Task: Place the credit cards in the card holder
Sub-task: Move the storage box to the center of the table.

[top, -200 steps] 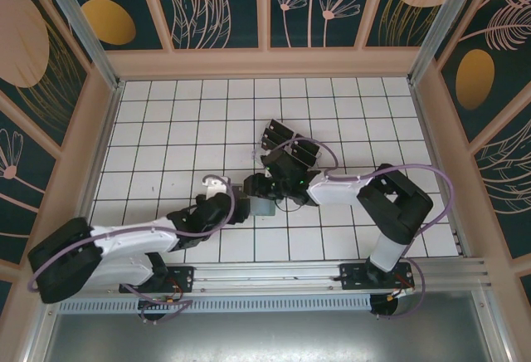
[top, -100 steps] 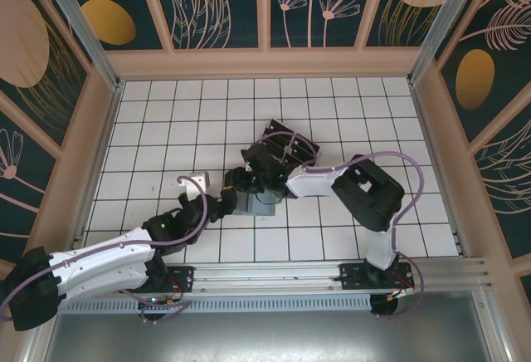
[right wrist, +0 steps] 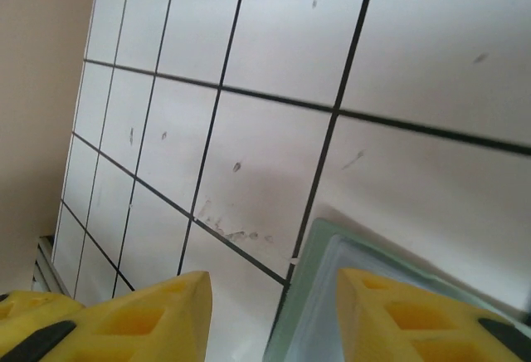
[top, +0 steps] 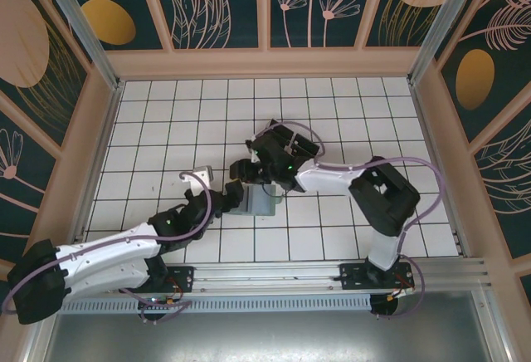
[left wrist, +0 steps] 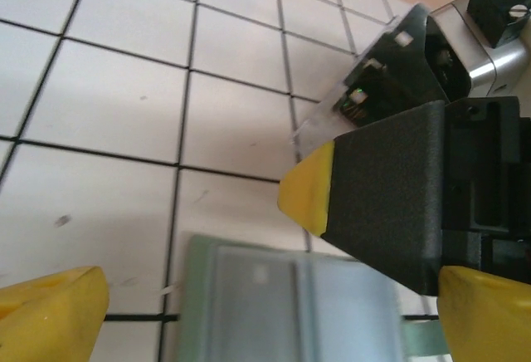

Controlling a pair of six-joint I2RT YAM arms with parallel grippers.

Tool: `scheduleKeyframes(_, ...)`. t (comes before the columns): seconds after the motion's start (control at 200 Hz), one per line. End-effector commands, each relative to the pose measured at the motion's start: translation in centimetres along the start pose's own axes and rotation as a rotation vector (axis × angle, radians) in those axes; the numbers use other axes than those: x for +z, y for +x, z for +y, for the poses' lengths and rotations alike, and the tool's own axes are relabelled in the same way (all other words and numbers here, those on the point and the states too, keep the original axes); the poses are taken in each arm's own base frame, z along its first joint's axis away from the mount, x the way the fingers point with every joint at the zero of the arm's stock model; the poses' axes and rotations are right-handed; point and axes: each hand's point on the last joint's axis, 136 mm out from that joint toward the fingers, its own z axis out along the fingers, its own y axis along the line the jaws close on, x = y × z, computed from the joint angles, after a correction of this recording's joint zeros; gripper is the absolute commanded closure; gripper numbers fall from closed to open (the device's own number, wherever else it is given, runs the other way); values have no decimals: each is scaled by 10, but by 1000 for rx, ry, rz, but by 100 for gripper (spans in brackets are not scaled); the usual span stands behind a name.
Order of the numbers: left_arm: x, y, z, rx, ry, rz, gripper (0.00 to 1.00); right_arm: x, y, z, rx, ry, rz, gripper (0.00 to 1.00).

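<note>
- Left gripper [left wrist: 272, 308], empty and spread as wide as it goes, hovers above the near end of the holder [left wrist: 332, 287].
- Right gripper [right wrist: 272, 287], half open with nothing between its fingers, hangs over the holder's corner.
- Within the last second the left arm rose higher above the holder.
- The cards [top: 270, 131] lie on the table behind the right arm, none loaded yet.
</note>
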Motion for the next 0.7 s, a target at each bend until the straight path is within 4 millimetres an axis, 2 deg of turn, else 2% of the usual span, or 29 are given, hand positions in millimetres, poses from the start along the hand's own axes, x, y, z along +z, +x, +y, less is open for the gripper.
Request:
scheduleKeyframes(0.0, 7, 21, 26, 87, -114, 64, 2, -46, -31, 0, -99, 35, -82, 56)
scheduleKeyframes(0.16, 12, 16, 22, 121, -144, 58, 1, -85, -49, -54, -192, 288, -110, 57)
scheduleKeyframes(0.3, 19, 9, 18, 151, -173, 60, 2, -107, -56, -92, -263, 470, -100, 59)
scheduleKeyframes(0.435, 31, 3, 20, 145, -191, 89, 2, -108, -58, -114, -323, 563, -65, 62)
scheduleKeyframes(0.696, 51, -12, 23, 132, -198, 135, 2, -98, -62, -139, -399, 687, 0, 63)
